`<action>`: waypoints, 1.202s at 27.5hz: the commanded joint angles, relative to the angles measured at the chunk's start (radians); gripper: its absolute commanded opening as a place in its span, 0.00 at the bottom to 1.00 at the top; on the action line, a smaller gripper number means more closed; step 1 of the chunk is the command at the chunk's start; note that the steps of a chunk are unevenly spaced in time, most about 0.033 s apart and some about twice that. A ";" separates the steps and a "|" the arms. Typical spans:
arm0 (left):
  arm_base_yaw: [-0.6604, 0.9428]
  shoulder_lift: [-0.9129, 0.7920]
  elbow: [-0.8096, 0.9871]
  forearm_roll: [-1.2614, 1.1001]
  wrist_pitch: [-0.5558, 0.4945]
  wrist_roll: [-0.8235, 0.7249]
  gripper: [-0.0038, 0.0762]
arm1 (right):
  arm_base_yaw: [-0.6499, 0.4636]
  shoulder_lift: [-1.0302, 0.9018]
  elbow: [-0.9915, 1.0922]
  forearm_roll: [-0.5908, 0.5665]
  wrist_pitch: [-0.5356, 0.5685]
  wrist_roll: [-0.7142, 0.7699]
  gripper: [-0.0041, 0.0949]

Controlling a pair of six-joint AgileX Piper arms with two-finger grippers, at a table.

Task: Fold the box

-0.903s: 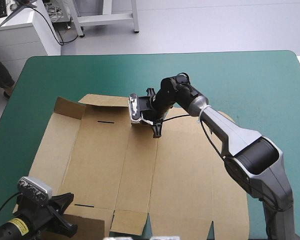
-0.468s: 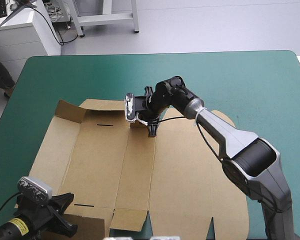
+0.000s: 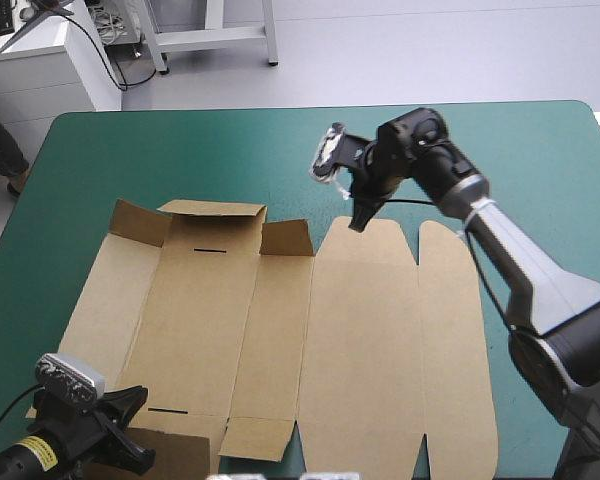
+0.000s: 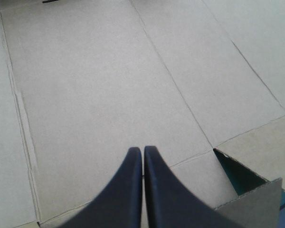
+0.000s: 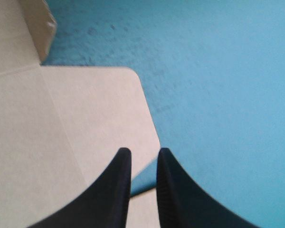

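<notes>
Surface: the table's teal-green cover (image 3: pixel 180 150) lay bare across the upper band of the high view and down its left and right margins.
Right gripper: the right gripper (image 3: pixel 358 222), with two broad black fin-shaped fingers, hung above centre in the high view and pointed down at the sheet's far edge. Its fingers were narrowly parted and gripped nothing. Cover and a sliver of board showed through the gap.
Under the right gripper: a rounded far corner of a panel, with open cover beside and ahead of it.
Left gripper: the left gripper (image 4: pixel 142 148) sat in the lower left corner of the high view, over the sheet's near-left part. Its black fingers were pressed together into a single point, with no board between them.
Beside the left gripper: a small near-edge flap (image 4: pixel 249 194) stood tilted up, with cover showing under it.
Box: the box (image 3: pixel 360 340), a cut sheet of brown board, lay spread flat from left of centre to right of centre and reached down to the lower edge.
Far-left flaps: three short flaps (image 3: pixel 215 211) at the sheet's upper left stood partly raised.
Slots: two thin dark slots (image 3: pixel 212 246) marked the left panel, one near its far end and one near its near end.
</notes>
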 commanded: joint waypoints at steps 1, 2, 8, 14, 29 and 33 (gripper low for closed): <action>-0.003 0.009 -0.025 -0.018 -0.061 0.000 0.04 | -0.112 -0.136 -0.022 0.034 0.064 0.087 0.12; -0.003 0.009 -0.025 -0.018 -0.061 0.000 0.04 | -0.153 -0.159 -0.022 0.060 0.080 0.095 0.10; -0.003 0.009 -0.025 -0.018 -0.061 0.000 0.04 | -0.388 -0.311 0.063 0.184 0.093 0.227 0.04; -0.003 0.009 -0.025 -0.018 -0.059 -0.008 0.04 | -0.575 -0.549 0.348 0.184 0.093 0.286 0.04; -0.003 0.172 -0.049 -0.084 -0.086 -0.008 0.04 | -0.645 -1.180 1.068 0.327 0.030 0.302 0.04; -0.003 0.382 -0.235 -0.066 -0.049 0.000 0.04 | -0.645 -1.234 1.092 0.345 0.030 0.302 0.04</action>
